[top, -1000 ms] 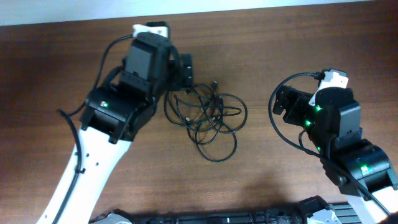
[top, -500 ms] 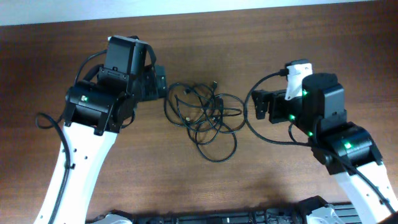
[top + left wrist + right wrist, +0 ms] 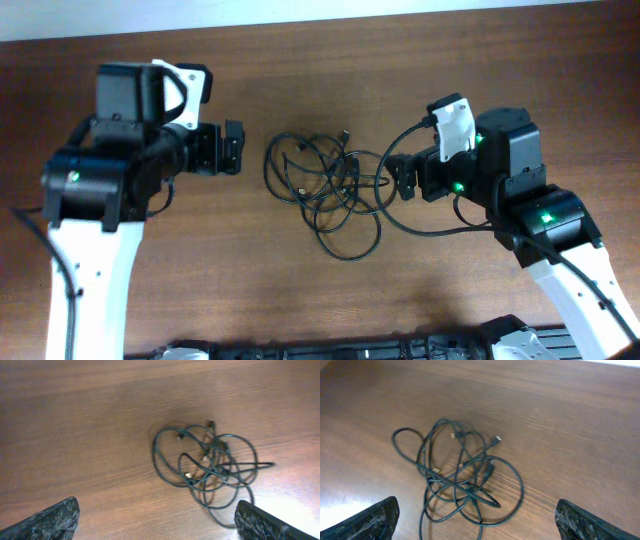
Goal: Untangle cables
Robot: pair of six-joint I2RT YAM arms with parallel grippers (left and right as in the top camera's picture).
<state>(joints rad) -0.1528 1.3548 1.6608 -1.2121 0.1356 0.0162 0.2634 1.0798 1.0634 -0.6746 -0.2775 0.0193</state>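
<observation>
On the wooden table [image 3: 250,290] we see the cables [image 3: 330,190] in one tangled bundle at centre, the right gripper [image 3: 402,178] just beside its right edge, the left gripper [image 3: 233,148] apart on the left, farther back, both with jaws wide open, empty

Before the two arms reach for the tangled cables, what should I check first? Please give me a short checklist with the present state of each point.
1. The left hand is open: ok, its fingers stand wide apart.
2. The right hand is open: ok, the right wrist view shows the same.
3. Both hands are empty: ok, nothing lies between the fingers.
4. Both wrist cameras see the cables: ok, the whole bundle lies ahead of each.
5. There is a free plug end to grasp: ok, one sticks out at the bundle's edge.
6. Which cord lies over which in the middle: cannot tell.
</observation>
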